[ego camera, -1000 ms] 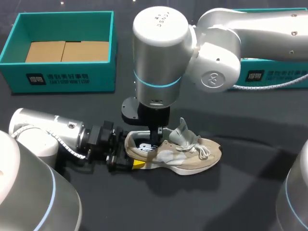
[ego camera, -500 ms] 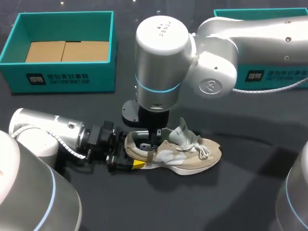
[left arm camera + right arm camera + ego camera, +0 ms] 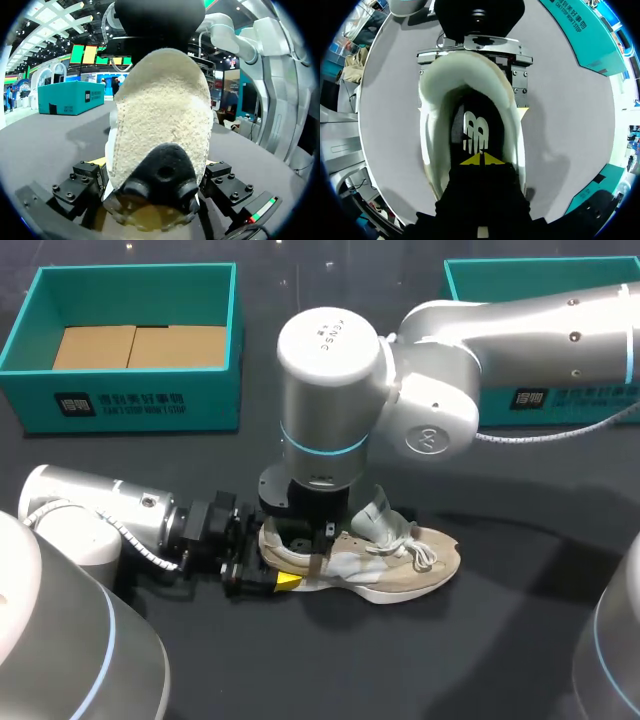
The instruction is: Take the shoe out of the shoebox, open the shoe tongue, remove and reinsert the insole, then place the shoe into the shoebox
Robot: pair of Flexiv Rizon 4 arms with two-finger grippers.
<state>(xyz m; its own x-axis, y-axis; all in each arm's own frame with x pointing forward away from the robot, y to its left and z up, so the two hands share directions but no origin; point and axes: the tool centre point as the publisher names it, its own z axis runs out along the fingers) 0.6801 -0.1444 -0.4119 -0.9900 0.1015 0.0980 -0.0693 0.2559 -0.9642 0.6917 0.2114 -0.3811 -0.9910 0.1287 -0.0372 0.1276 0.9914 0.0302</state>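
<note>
A beige shoe [image 3: 400, 560] lies on its sole on the dark table, with its tongue [image 3: 378, 515] pulled up. My left gripper [image 3: 272, 570] comes in from the left at table level. Its wide-set fingers press both sides of the heel [image 3: 160, 115], shut on the shoe. My right arm reaches over from the right and points straight down. My right gripper [image 3: 481, 160] is shut, its yellow tips together inside the shoe's mouth on the black insole [image 3: 470, 125]. The teal shoebox [image 3: 130, 400] stands at the back left, with cardboard in its bottom.
A second teal box [image 3: 500, 265] sits at the back right, partly hidden behind my right arm. A white cable runs along its front. Dark table surface lies in front of and to the right of the shoe.
My right arm has come down and its gripper has sunk deeper into the shoe's mouth. The left gripper and the shoe have stayed where they were.
</note>
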